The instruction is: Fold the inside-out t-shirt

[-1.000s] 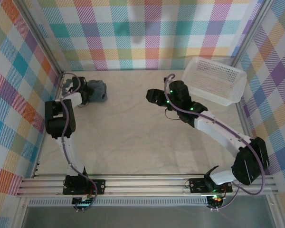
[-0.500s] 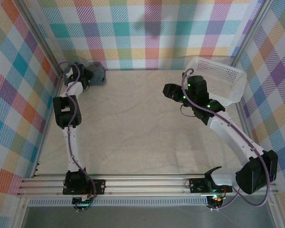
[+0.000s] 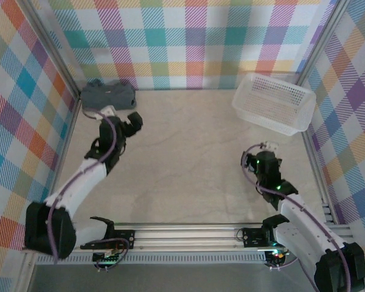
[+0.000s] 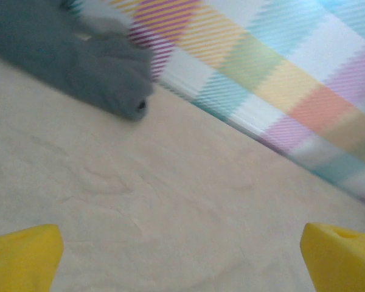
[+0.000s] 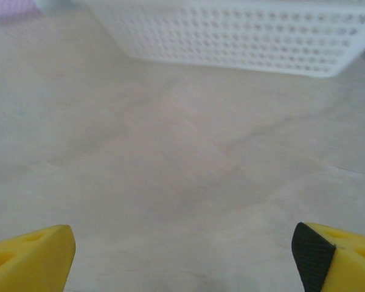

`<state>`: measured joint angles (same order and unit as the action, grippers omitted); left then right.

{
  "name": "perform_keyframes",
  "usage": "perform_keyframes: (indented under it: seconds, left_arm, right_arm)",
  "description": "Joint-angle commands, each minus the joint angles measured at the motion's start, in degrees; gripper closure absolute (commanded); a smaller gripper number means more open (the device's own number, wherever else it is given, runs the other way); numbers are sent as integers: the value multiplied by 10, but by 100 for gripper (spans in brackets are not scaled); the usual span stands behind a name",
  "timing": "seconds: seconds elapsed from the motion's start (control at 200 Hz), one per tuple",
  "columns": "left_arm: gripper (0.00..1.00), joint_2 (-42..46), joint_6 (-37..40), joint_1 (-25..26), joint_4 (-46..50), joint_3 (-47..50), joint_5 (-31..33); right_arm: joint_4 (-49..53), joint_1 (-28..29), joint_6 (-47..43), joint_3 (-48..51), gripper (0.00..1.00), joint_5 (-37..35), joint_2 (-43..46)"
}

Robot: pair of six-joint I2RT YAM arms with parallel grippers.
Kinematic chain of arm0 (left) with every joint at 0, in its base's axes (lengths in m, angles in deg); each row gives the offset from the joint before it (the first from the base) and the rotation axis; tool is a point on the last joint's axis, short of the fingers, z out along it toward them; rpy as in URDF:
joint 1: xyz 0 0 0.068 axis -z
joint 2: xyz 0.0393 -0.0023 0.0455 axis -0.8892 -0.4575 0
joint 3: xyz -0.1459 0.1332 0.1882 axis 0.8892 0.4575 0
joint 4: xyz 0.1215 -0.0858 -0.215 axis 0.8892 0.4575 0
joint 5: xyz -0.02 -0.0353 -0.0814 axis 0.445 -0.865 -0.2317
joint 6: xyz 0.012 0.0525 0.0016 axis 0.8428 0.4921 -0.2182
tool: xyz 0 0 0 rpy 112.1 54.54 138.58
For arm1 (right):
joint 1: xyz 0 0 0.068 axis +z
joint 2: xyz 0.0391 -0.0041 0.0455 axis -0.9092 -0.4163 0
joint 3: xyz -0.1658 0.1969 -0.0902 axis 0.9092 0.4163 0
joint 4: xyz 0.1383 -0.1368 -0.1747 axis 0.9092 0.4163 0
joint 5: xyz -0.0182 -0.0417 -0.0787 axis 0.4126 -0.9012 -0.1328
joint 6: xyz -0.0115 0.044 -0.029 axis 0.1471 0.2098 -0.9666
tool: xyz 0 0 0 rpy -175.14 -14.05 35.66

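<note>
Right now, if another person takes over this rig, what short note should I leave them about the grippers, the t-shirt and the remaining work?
Left gripper: open, empty, close to the t-shirt but not touching it.
Right gripper: open, empty, facing the white mesh basket.
T-shirt: a compact bundle in the far-left corner, touched by neither gripper.
Done: the t-shirt is gathered small; how neat the fold is cannot be judged.
Left: check the fold, and redo it if it is loose.
</note>
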<state>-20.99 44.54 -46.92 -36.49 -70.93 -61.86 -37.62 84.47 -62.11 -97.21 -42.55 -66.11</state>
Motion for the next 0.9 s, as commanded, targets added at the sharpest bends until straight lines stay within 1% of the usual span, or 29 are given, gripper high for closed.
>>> perform_keyframes:
  seconds: [0.0,0.04,0.095,0.13,0.17,0.205,0.245,0.26,0.285,0.3,0.315,0.34,0.365,0.375,0.405,0.415,0.465,0.5,0.52,0.535,0.56,0.58,0.595,0.655,0.695,0.73,0.775,0.895]
  left_arm:
    - [0,40,142,10,-1,100,104]
    - [0,58,158,10,-1,124,129]
    - [0,79,175,6,-13,157,168]
    - [0,92,187,-4,-32,181,170]
    - [0,104,196,-20,-66,211,159]
    - [0,111,197,-39,-101,242,136]
    - [0,112,199,-66,-160,275,87]
    - [0,109,201,-79,-185,290,59]
    - [0,101,202,-96,-233,309,30]
    - [0,95,199,-107,-254,317,12]
    - [0,82,197,-117,-279,322,0]
    - [0,60,191,-133,-311,324,-22]
    - [0,35,195,-145,-325,317,-42]
    - [0,25,199,-148,-328,311,-47]
    - [0,-13,215,-151,-337,293,-60]
    - [0,-27,221,-151,-343,287,-63]
    - [0,-90,228,-156,-377,260,-85]
    - [0,-135,227,-157,-408,242,-100]
    - [0,-159,226,-158,-395,223,-105]
    - [0,-175,226,-158,-379,211,-103]
    - [0,-199,237,-155,-383,197,-113]
    - [1,-205,251,-146,-359,185,-125]
    - [0,-212,258,-137,-354,179,-118]
    - [0,-237,270,-125,-437,210,-104]
    - [0,-225,252,-130,-432,219,-81]
    - [0,-230,251,-131,-454,225,-77]
    - [0,-227,251,-130,-435,218,-75]
    - [0,-230,260,-117,-425,210,-54]
  right_arm:
    - [-207,-26,-138,47,6,-58,-51]
    - [-237,-50,-129,50,6,-24,-92]
    - [-248,-78,-126,29,5,57,-141]
    - [-297,-90,-140,27,5,101,-172]
    - [-357,-95,-159,25,3,121,-214]
    - [-410,-102,-178,19,0,139,-250]
    - [-458,-114,-194,11,0,166,-288]
    - [-470,-119,-195,8,0,179,-301]
    - [-483,-133,-169,1,0,196,-321]
    - [-499,-148,-163,0,0,228,-340]
    - [-518,-157,-158,-1,0,245,-363]
    - [-556,-169,-148,-3,0,253,-414]
    - [-628,-175,-146,-6,0,250,-451]
    - [-615,-176,-142,-7,0,250,-444]
    - [-496,-181,-132,-30,0,258,-405]
    - [-479,-184,-132,-37,0,264,-405]
    - [-539,-186,-140,-27,0,280,-426]
    - [-516,-186,-128,-27,0,259,-414]
    - [-519,-184,-124,-27,0,239,-414]
    - [-530,-184,-124,-23,0,236,-417]
    - [-539,-184,-124,-19,0,238,-418]
    - [-530,-184,-125,-22,0,237,-416]
    - [-521,-184,-125,-24,0,238,-415]
    - [-527,-182,-127,-24,0,239,-417]
    - [-522,-183,-126,-25,0,239,-416]
    - [-525,-182,-128,-26,0,240,-417]
    - [-522,-182,-129,-26,0,240,-416]
    - [-522,-181,-130,-26,0,242,-417]
